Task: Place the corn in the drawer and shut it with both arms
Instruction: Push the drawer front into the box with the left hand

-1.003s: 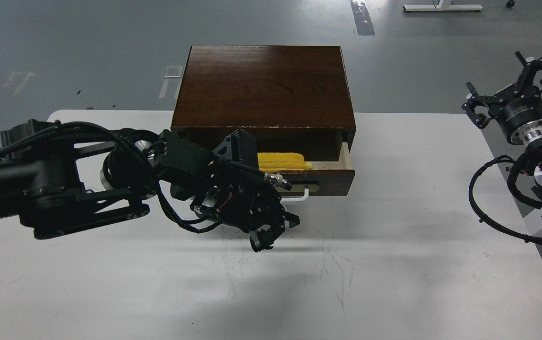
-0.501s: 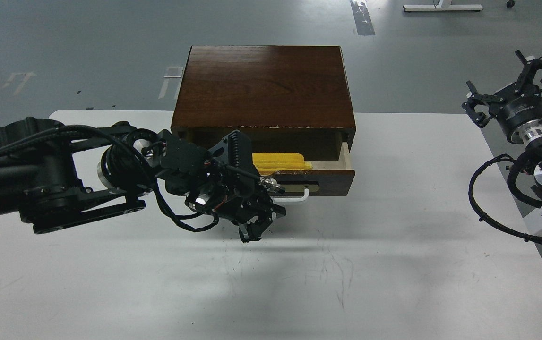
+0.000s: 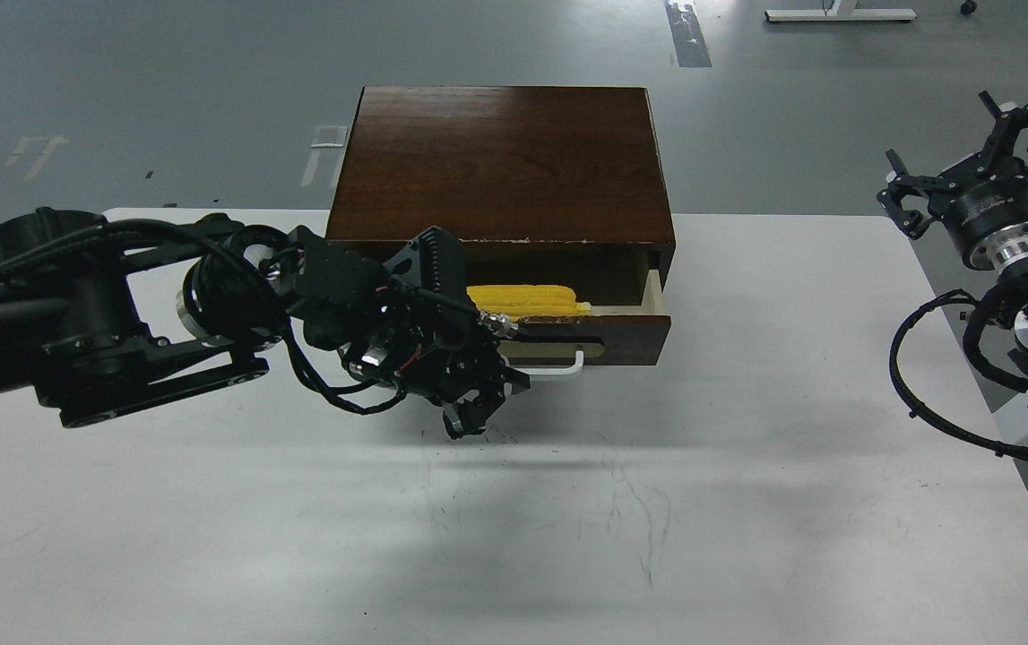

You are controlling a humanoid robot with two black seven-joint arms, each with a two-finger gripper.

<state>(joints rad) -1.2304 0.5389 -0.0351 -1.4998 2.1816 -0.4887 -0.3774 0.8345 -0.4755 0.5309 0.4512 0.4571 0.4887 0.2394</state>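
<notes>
**Corn in the open drawer, left arm low in front of it**

From my head camera I see the dark brown wooden cabinet (image 3: 500, 161) standing at the far middle of the white tabletop (image 3: 747, 502). Its dark brown wooden drawer (image 3: 630, 327), the one with pale inner sides and a white bar handle (image 3: 567, 363) on a beige oval plate, is pulled part of the way out. The bright yellow, tapered corn cob (image 3: 527, 299) lies lengthwise inside that drawer, near its left half; its left end is hidden behind my arm.

My black left arm (image 3: 101, 313) with its silver joint rings and looping cables reaches in from the left and crosses in front of the drawer's left part. Its pincer (image 3: 469, 419) hangs just below and left of the handle, pointing down toward the tabletop and holding nothing that I can see. It is dark and seen nearly end-on, so I cannot tell whether the fingers are spread or pressed together.

My black right arm (image 3: 1015, 269) is well off to the right, beyond the tabletop's edge. Its pincer (image 3: 971, 152) is raised with the fingers spread wide and empty, well apart from the drawer.
</notes>
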